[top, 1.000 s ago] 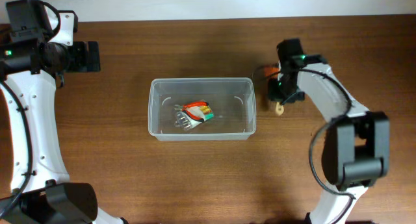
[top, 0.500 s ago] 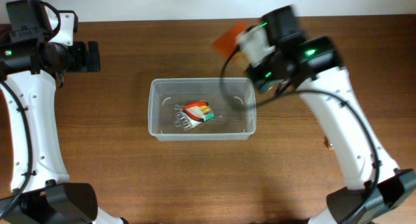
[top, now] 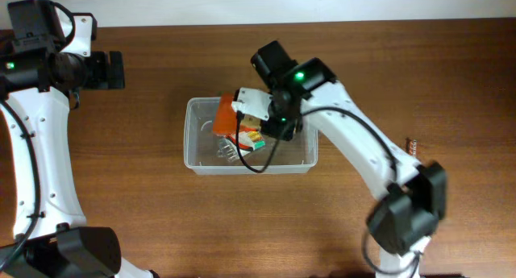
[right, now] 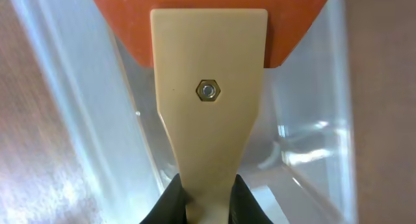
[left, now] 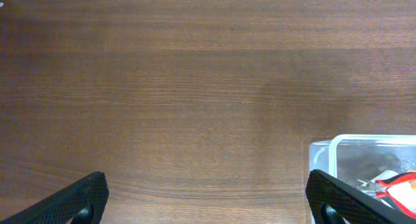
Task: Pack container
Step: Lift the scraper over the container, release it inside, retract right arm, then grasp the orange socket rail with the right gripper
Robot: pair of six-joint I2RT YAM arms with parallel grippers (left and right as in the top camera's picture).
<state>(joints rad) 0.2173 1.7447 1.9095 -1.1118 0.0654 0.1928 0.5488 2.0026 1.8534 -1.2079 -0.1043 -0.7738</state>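
The container (top: 196, 149) is a clear plastic bin in the middle of the table, with red-handled pliers (top: 243, 143) lying inside. My right gripper (top: 270, 115) is shut on a scraper with a cream handle (top: 248, 101) and an orange blade (top: 226, 117), held over the bin's middle. In the right wrist view the fingers (right: 208, 198) pinch the cream handle (right: 208, 87), the orange blade (right: 130, 23) lies ahead and the bin wall (right: 312, 120) is below. My left gripper (top: 113, 70) is open and empty, far left of the bin (left: 338, 146).
A small dark object (top: 409, 145) lies on the wood right of the bin. The left wrist view shows bare wood between the open fingers (left: 208, 198), with the bin corner and pliers (left: 396, 185) at lower right.
My right arm has swung left from the table's right side with the scraper and now holds it over the bin. The left arm has not moved.
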